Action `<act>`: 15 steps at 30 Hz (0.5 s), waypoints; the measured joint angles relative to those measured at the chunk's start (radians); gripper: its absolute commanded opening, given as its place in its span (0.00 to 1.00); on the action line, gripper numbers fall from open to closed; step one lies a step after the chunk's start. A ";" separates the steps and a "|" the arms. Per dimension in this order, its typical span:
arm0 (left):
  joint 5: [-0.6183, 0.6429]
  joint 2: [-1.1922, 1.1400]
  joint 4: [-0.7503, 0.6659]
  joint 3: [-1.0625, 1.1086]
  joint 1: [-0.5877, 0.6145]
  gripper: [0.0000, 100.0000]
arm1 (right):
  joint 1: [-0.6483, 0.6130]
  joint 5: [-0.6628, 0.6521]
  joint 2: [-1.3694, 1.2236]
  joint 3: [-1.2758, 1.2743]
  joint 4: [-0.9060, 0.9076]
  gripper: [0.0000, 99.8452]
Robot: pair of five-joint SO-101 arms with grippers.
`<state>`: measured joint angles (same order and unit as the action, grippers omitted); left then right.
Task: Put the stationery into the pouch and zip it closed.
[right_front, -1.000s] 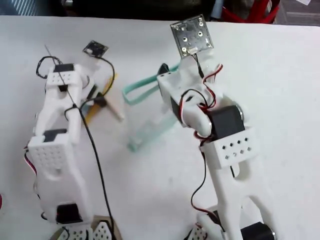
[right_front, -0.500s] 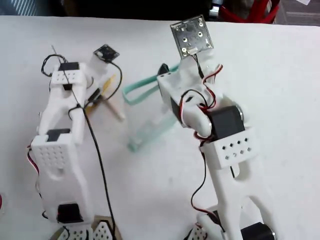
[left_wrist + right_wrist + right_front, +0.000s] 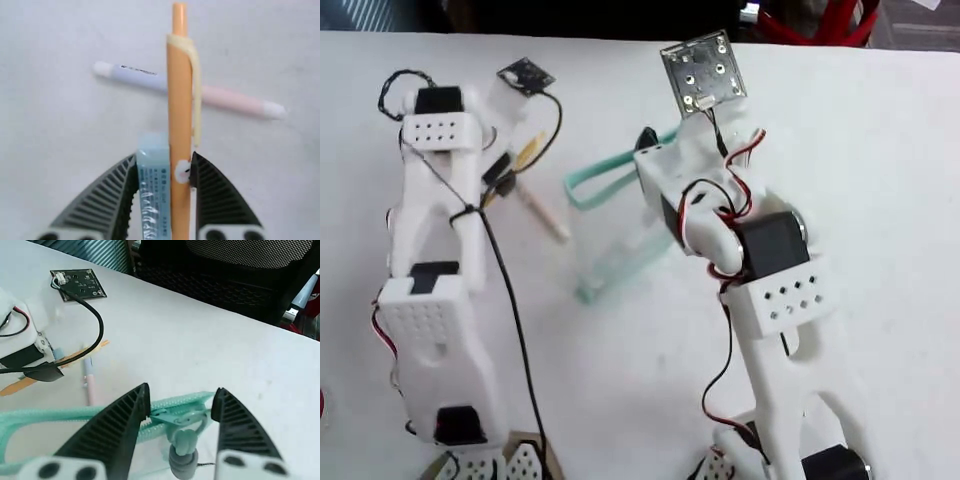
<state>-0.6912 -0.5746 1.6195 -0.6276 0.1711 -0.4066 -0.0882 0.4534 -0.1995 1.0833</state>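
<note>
My left gripper (image 3: pixel 162 160) is shut on an orange pen (image 3: pixel 179 95) and a pale blue eraser (image 3: pixel 152 185) pressed side by side, held above the table. In the high view this gripper (image 3: pixel 500 178) is at the left with the orange pen (image 3: pixel 527 157) sticking out. A white and pink pen (image 3: pixel 200 92) lies on the table underneath, also seen as the white pen (image 3: pixel 542 213) in the high view. The clear pouch (image 3: pixel 620 245) with teal zipper edging (image 3: pixel 75 415) stands in the middle. My right gripper (image 3: pixel 181 392) is shut on its zipper end, beside the pull (image 3: pixel 182 440).
The left arm's camera board (image 3: pixel 77 284) and its black cable (image 3: pixel 97 330) hang near the pens. The right arm's camera board (image 3: pixel 705 72) sits over the pouch's far end. Red and dark objects (image 3: pixel 820 25) stand beyond the table's far edge.
My left arm has stretched toward the table's far side, carrying the orange pen and eraser off the white pen. The right arm and the pouch have stayed still.
</note>
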 measured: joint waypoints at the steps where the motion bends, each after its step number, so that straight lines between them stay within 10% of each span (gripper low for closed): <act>1: 0.000 0.009 0.023 -0.014 -0.006 0.06 | 0.000 0.000 0.000 0.000 0.000 0.20; 15: 0.258 0.502 0.149 -0.094 -0.141 0.06 | 0.000 0.000 0.037 -0.037 0.000 0.20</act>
<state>-0.4335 -0.0729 1.7683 -0.7211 0.0299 -0.4066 -0.0882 0.4902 -0.2363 1.0833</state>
